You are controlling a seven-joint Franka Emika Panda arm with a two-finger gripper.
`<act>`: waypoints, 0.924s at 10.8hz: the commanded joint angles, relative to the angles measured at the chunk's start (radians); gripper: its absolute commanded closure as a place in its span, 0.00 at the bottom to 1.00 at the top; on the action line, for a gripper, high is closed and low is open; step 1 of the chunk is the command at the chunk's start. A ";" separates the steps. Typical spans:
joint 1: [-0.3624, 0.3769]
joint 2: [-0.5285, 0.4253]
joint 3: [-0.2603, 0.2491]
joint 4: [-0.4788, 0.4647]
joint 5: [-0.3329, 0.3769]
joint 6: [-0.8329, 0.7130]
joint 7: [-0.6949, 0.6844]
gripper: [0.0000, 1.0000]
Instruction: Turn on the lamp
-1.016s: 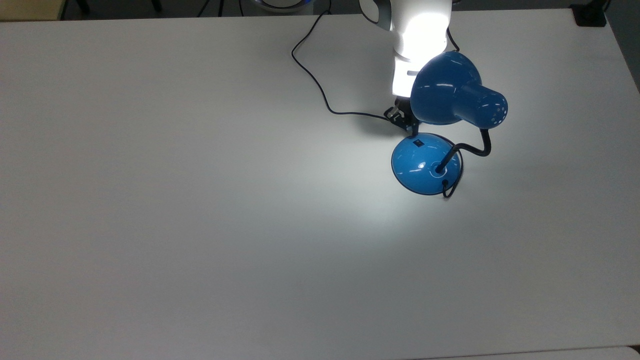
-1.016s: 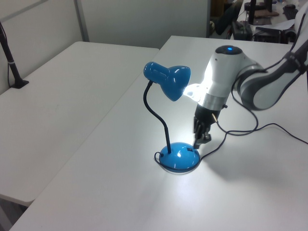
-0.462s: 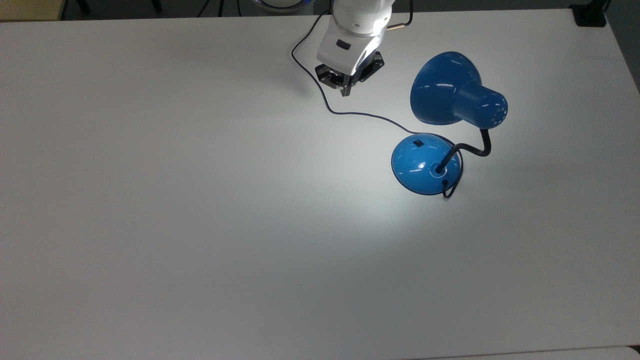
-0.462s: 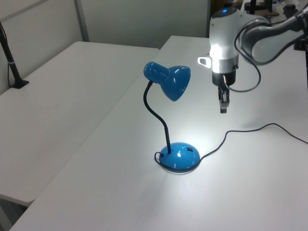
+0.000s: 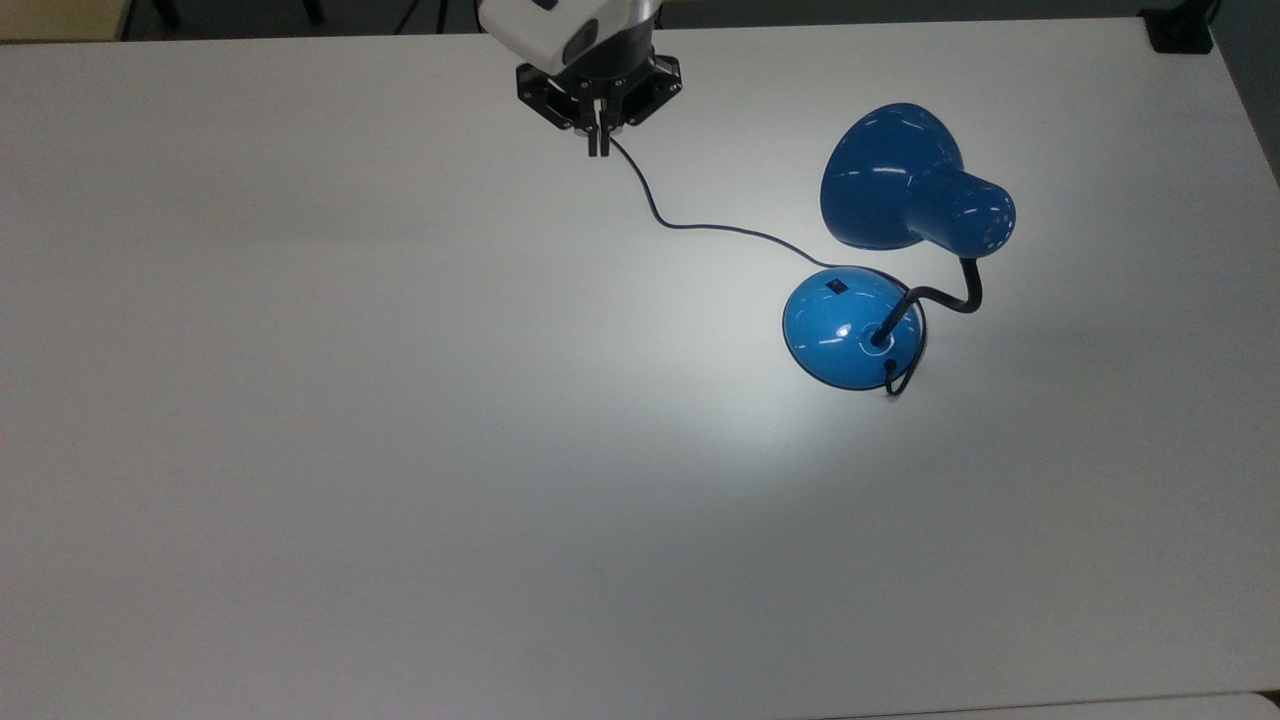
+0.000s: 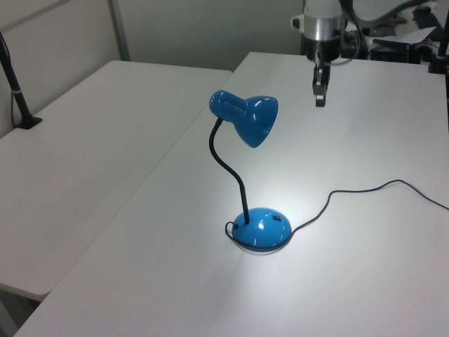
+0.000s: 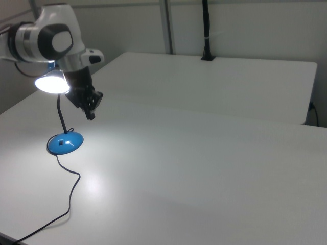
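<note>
The lamp stands on the white table with its blue shade bent over its round blue base. A small black switch sits on the base. The lamp is lit: the shade's mouth glows white and a bright patch lies on the table beside the base. Its thin black cord runs off toward the top view's upper left. My gripper hangs shut and empty over the cord, well away from the base, at the top view's upper middle. It also shows high above the table and beside the shade.
A second white table adjoins on the left view's left, with a black post clamped at its edge. A black post rises from the far table in the right view. A black clamp sits at the top view's upper right corner.
My gripper has drawn back from the switch on the lamp's base, rising and moving to the top view's upper left. The lamp has stayed lit and has not moved.
</note>
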 commanded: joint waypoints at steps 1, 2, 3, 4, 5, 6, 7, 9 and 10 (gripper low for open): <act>0.017 -0.001 -0.044 0.133 0.001 -0.138 0.033 0.64; 0.017 -0.009 -0.049 0.139 0.001 -0.147 0.035 0.39; 0.019 -0.012 -0.064 0.155 0.000 -0.151 0.038 0.18; 0.019 -0.014 -0.084 0.168 0.001 -0.152 0.044 0.00; 0.019 -0.024 -0.089 0.167 0.000 -0.154 0.044 0.00; 0.019 -0.035 -0.090 0.169 -0.002 -0.183 0.042 0.00; 0.011 -0.055 -0.090 0.167 -0.002 -0.198 0.039 0.00; 0.003 -0.063 -0.089 0.167 -0.002 -0.201 0.042 0.00; 0.003 -0.061 -0.089 0.167 -0.002 -0.200 0.042 0.00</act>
